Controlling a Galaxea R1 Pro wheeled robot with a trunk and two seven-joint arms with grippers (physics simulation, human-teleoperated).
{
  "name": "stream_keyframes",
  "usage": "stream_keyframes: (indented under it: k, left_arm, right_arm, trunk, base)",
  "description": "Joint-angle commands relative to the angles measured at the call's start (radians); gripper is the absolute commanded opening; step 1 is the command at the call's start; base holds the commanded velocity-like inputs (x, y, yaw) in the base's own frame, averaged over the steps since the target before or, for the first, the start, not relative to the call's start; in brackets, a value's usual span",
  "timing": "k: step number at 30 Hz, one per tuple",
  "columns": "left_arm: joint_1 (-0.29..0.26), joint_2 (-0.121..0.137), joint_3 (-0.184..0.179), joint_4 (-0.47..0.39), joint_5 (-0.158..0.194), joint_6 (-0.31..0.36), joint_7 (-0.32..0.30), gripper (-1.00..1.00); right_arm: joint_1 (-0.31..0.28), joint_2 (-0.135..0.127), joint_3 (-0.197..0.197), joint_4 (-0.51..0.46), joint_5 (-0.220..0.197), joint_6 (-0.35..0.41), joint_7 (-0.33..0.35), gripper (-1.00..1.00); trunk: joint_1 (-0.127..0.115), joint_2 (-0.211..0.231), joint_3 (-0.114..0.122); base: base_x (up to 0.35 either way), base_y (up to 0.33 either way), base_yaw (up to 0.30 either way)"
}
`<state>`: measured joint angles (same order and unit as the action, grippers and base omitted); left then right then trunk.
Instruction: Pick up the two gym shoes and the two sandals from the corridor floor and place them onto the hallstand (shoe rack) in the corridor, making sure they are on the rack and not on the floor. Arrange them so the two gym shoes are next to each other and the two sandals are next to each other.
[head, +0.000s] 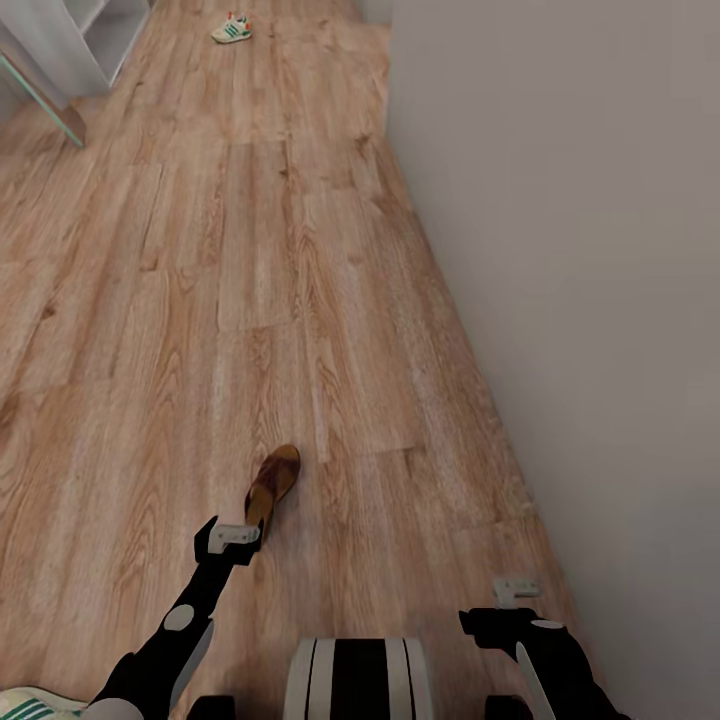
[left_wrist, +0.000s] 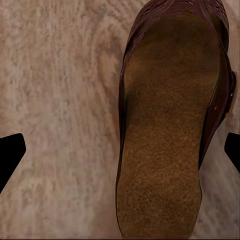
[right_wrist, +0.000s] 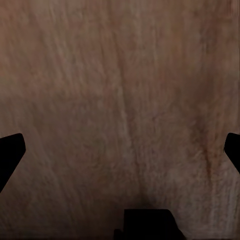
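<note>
Head view: left hand (head: 236, 537) hides sandal's (head: 273, 484) heel.

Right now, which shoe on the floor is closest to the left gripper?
The brown sandal, lying directly under the open left gripper. One white gym shoe lies far up the corridor floor; another sits behind the left arm.

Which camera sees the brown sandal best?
The left wrist view: the sandal is seen up close from above, showing its tan footbed and dark straps on the floor. The head view shows it small, partly behind the left gripper. The right wrist view looks at bare floor.
</note>
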<state>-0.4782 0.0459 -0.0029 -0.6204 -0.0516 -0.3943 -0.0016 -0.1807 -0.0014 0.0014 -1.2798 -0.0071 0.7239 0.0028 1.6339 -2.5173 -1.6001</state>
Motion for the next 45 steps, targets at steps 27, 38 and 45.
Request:
stream_keyframes:
  k: [27,38,45]
  left_arm:
    - [0.000,0.000,-0.006,0.007,-0.006,-0.002,0.000,1.00]
    - [0.000,0.000,-0.030,0.008,-0.005,-0.002,0.000,1.00]
    - [0.000,-0.001,-0.032,0.008,-0.005,-0.002,0.000,1.00]
  right_arm:
    - [0.000,0.000,0.000,-0.001,-0.001,0.005,0.000,1.00]
    - [0.000,0.000,0.000,-0.001,-0.001,0.005,0.000,1.00]
    - [0.000,0.000,0.000,-0.001,-0.001,0.005,0.000,1.00]
  trunk:
    - [0.003,-0.002,-0.051]
    - [0.003,-0.002,-0.053]
    - [0.004,-0.003,-0.068]
  base:
    - [0.000,0.000,0.000]
    - [0.000,0.000,0.000]
    - [0.000,0.000,0.000]
